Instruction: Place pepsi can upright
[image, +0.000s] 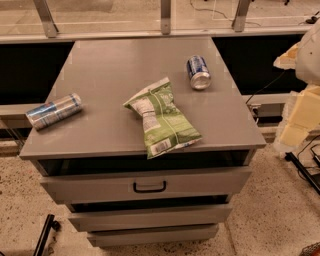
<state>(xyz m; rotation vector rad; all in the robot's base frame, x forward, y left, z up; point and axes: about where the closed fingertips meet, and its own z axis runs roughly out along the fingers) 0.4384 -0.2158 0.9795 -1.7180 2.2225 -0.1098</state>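
Note:
The pepsi can (198, 72) is short and dark blue with white markings. It lies on its side at the back right of the grey cabinet top (110, 65), its silver top facing the front. My gripper (299, 107) shows as pale yellow and white parts of the arm at the right edge of the view. It is off the cabinet, to the right of the can and well apart from it, and it holds nothing that I can see.
A green chip bag (162, 117) lies in the middle front of the top, overhanging the front edge. A slimmer silver and light-blue can (54, 111) lies on its side at the left edge. Drawers (150, 186) are below; cables (307, 165) lie on the floor at right.

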